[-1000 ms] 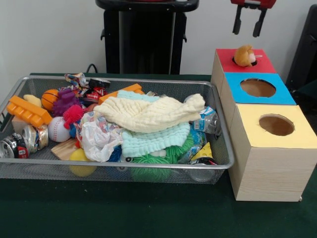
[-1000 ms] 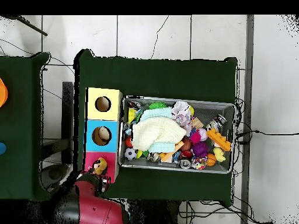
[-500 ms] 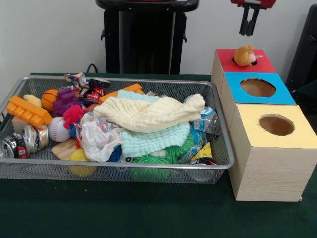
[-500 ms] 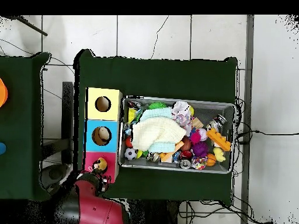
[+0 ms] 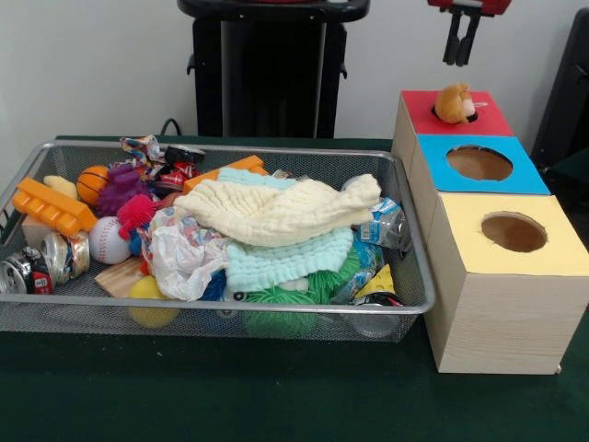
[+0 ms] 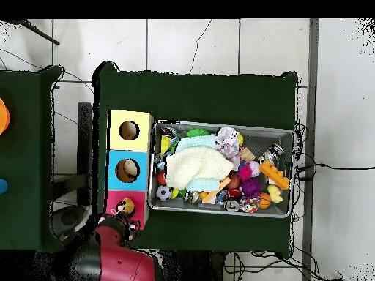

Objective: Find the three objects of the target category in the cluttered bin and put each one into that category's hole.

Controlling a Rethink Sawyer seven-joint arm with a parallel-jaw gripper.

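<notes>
**Pincer raised and closed above the red box; plush toy seated on its hole**

Well to the left of the pincer and far below it, a wire mesh bin is seen on the green tabletop. At the bin's left end, farthest from the pincer, an orange toothed block, a small basketball, a purple spiky ball, a baseball and crushed cans are gathered. Nearer the pincer, a cream cloth is draped over a pale green cloth, with crumpled white paper at their left and a green spiky ball beneath, against the front wall. A crushed plastic bottle lies at the bin's right end, the end closest to the pincer.

Directly below the pincer, a red-topped box is found, and a tan plush toy sits on its hole, its body still above the top surface. The pincer hangs clear above the toy, not touching it, and its two black fingers are pressed together with nothing between them. Lower in the front view, further from the pincer, a blue-topped box and then a yellow-topped box are lined up, touching; their holes are open.

In the overhead view the red arm is seen at the red box's end of the row, with the toy showing on that box.
</notes>
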